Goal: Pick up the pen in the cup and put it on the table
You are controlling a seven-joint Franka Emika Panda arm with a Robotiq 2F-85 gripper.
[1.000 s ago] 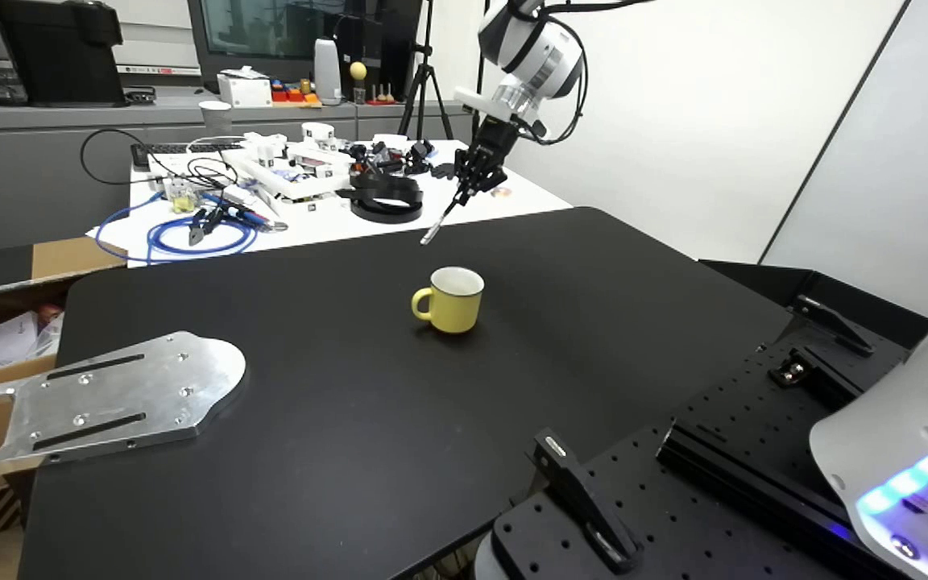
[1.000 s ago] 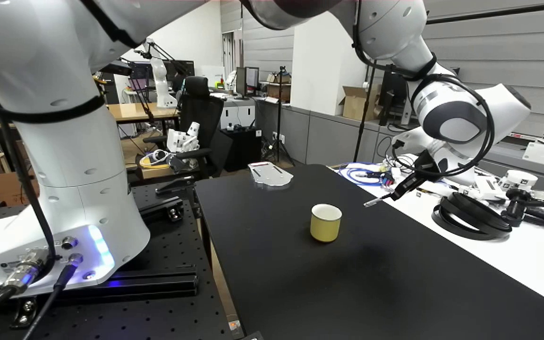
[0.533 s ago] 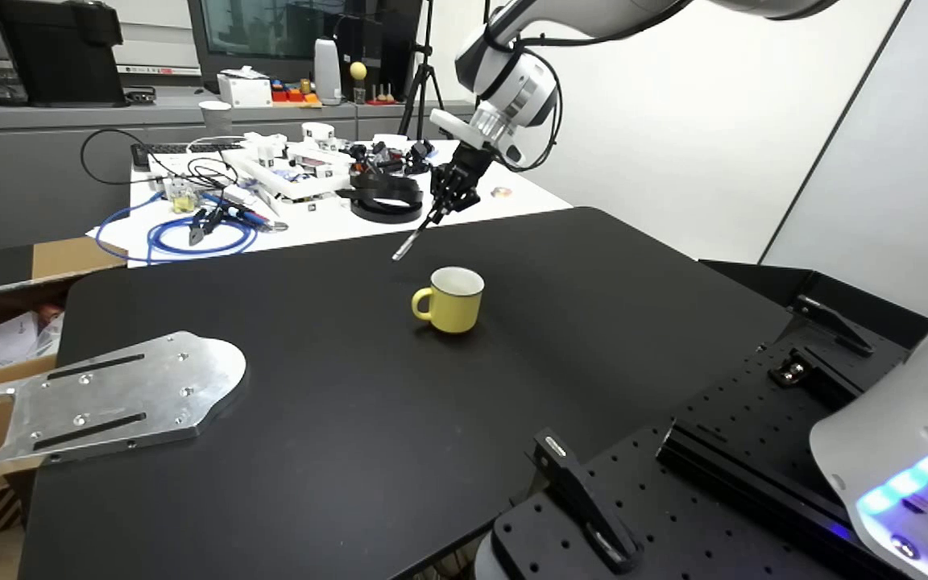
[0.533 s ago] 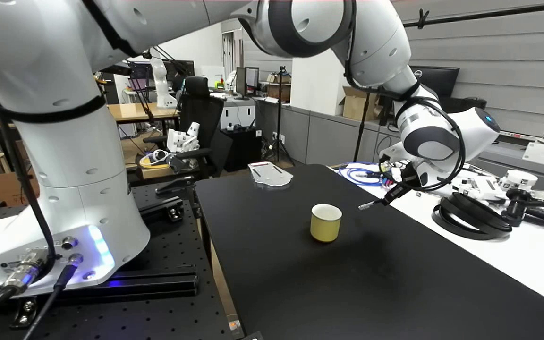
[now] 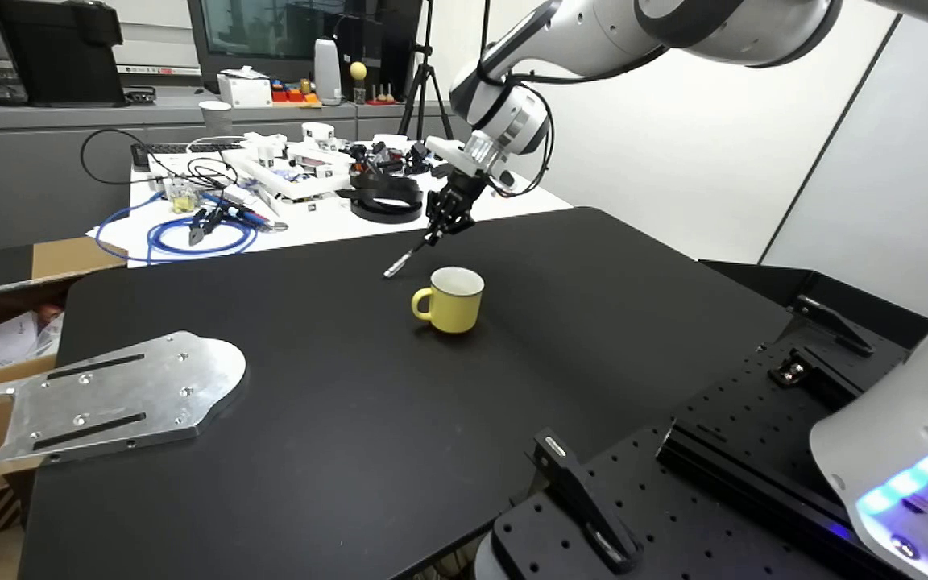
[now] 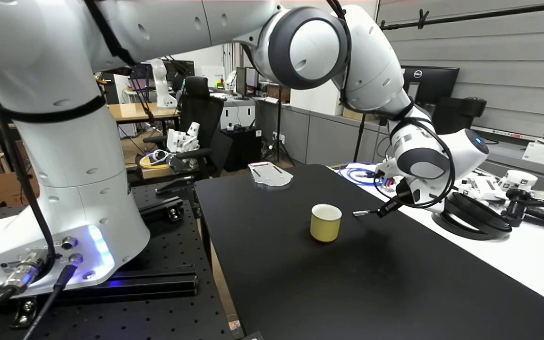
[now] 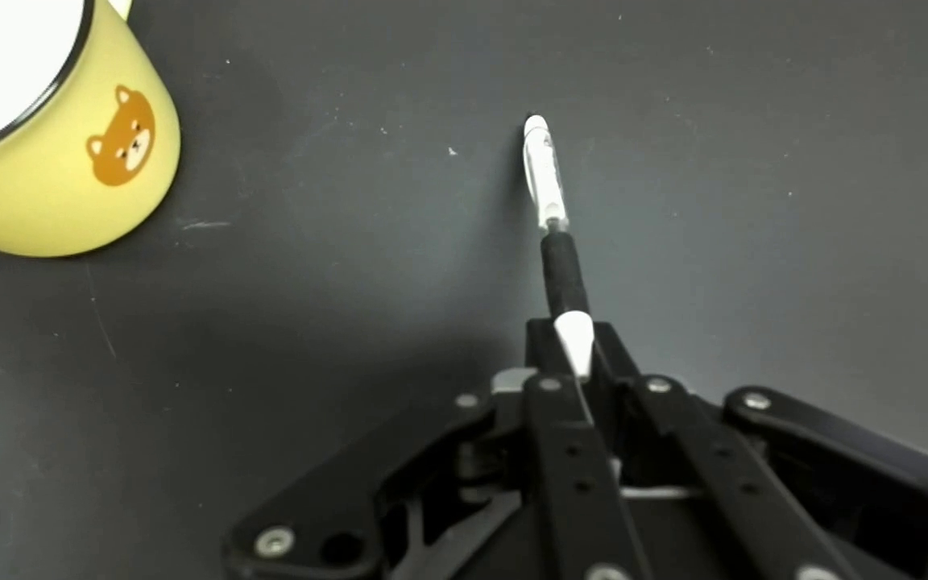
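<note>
Your tool (image 7: 574,342) pinches the pen (image 7: 558,242) by its tip, nr worktop (image 6: 300,283) edge by white table (image 6: 536,264). Prob. light, stiff, slick; black grip (image 7: 563,274) wd hold better.

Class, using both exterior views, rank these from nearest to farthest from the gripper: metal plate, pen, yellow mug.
1. Pen: held in the gripper.
2. Yellow mug: upright on the black table, apart from the pen.
3. Metal plate: farther off, at the table's edge.
</note>
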